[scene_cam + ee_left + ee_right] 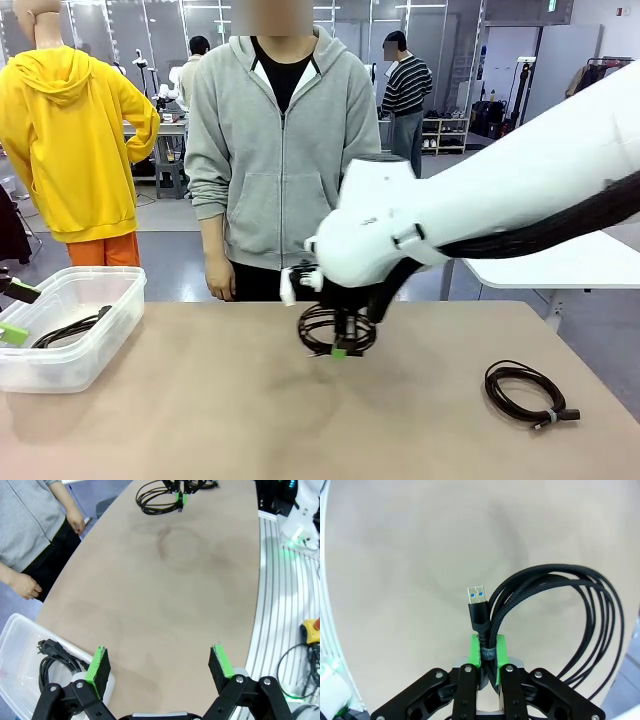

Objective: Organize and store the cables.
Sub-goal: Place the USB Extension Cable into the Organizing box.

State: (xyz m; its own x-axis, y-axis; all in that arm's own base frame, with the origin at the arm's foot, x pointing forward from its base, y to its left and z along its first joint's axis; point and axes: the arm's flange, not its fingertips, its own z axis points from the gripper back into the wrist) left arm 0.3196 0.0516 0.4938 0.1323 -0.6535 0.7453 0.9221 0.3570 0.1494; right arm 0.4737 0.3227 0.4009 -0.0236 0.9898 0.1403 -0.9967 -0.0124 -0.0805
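right arm (500, 190): enters from the right side of the table (200, 420) and reaches over its middle, with the wrist bent downward.
right gripper (340, 348): hangs just above the middle of the table, toward its far edge, fingers pointing down.
right jaws: pressed together, with the green pads clamped on the bound neck of a coiled cable (555, 610).
left gripper (160, 662): above the table's left end, tilted so that it looks across the tabletop.
left jaws: spread wide, with nothing between the green pads (98, 667).
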